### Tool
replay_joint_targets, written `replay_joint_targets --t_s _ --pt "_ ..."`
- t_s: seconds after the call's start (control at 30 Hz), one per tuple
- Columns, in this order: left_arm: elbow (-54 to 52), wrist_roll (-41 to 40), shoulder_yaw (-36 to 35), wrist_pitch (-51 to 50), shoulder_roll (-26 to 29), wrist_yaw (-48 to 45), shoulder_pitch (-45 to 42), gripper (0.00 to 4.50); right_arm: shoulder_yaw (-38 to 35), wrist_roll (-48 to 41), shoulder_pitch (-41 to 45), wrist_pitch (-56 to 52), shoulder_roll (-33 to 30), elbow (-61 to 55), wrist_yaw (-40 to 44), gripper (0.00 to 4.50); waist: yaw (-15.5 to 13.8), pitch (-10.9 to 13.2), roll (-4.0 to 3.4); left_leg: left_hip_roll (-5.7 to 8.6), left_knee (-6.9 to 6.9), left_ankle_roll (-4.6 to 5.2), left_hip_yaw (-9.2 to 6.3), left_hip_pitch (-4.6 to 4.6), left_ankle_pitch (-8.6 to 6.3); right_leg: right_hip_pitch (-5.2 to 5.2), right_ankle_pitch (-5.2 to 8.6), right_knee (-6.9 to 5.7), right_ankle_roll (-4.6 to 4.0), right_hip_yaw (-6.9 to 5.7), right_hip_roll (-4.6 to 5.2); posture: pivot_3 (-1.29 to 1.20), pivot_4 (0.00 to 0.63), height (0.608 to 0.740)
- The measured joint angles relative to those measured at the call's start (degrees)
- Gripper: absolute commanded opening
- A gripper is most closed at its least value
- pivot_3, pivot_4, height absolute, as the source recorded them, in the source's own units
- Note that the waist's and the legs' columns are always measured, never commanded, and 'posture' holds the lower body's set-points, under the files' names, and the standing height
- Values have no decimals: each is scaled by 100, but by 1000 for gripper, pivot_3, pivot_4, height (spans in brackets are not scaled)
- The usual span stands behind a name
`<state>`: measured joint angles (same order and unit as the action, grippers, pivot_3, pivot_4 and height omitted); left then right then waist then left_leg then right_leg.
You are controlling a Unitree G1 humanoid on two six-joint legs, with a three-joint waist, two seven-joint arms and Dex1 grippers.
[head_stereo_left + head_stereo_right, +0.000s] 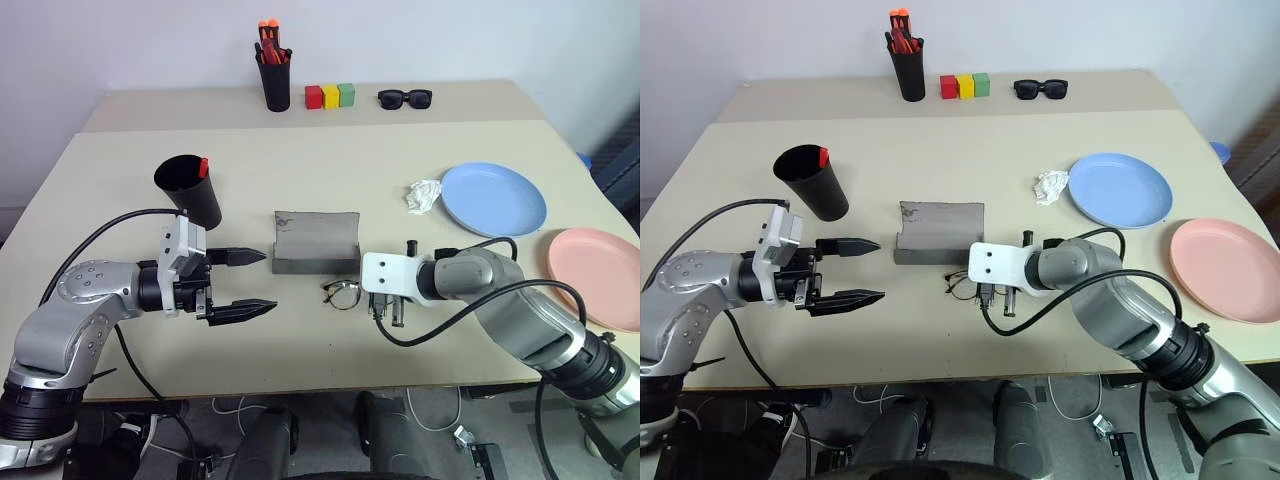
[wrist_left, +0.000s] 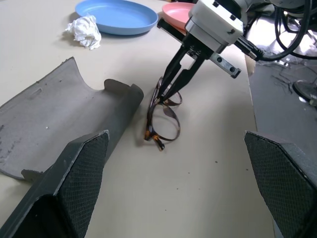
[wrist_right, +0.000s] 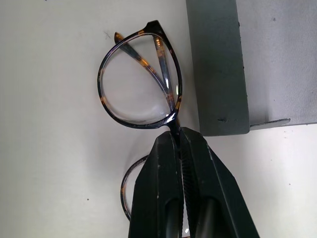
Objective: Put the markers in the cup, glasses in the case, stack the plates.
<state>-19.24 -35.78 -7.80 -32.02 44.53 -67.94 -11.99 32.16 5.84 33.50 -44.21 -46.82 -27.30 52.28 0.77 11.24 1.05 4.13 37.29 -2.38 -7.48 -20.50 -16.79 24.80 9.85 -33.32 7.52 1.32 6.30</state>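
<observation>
The thin-framed glasses (image 3: 138,89) lie folded on the table just in front of the open grey case (image 1: 315,240). My right gripper (image 3: 176,131) points down at them and is shut on the bridge between the lenses. My left gripper (image 1: 268,281) hovers open to the left of the case, pointing at it, with nothing between its fingers. The black cup (image 1: 190,188) stands behind the left gripper, and a red-capped marker (image 1: 203,167) sticks out of its rim. The light blue plate (image 1: 493,198) and the pink plate (image 1: 600,275) lie side by side at the right.
A crumpled white paper (image 1: 423,196) lies beside the blue plate. At the back stand a black pen holder (image 1: 274,75) with orange-capped pens, three coloured blocks (image 1: 330,96) and dark sunglasses (image 1: 405,98). Cables trail from both arms near the table's front edge.
</observation>
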Motion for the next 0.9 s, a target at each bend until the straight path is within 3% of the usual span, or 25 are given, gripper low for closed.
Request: replay_joint_targets --t_s 0.27,0.43,0.67,0.8,0.9 --pt "0 4 19 9 0 40 -2 4500 -34 18 -4 11 28 1 162 75 0 0 0 0 0 0 0 0 0 0 0 0 0 0 0 0 150 740" --pt "1 5 25 18 0 50 -2 4500 -500 -541 -136 -266 160 -136 431 75 -3 0 -1 0 -1 0 -1 0 0 0 0 1 0 0 0 0 150 740" --pt "13 4 24 31 14 48 -6 4500 -1557 -1542 323 -738 910 -255 330 75 4 1 -1 -1 -3 0 -1 1 0 1 -1 0 0 0 -1 0 150 740" --pt "43 -13 -17 28 60 43 -3 4500 -1751 -1601 728 -629 1136 93 0 75 4 1 -1 0 -5 0 -1 0 0 3 -1 2 -1 0 -1 0 150 740" --pt "83 -90 -103 20 155 34 11 4500 -1780 -1526 1007 -409 1670 690 -463 75 28 1 -1 -1 -8 -2 1 0 1 9 -4 0 -6 1 -2 0 150 740"
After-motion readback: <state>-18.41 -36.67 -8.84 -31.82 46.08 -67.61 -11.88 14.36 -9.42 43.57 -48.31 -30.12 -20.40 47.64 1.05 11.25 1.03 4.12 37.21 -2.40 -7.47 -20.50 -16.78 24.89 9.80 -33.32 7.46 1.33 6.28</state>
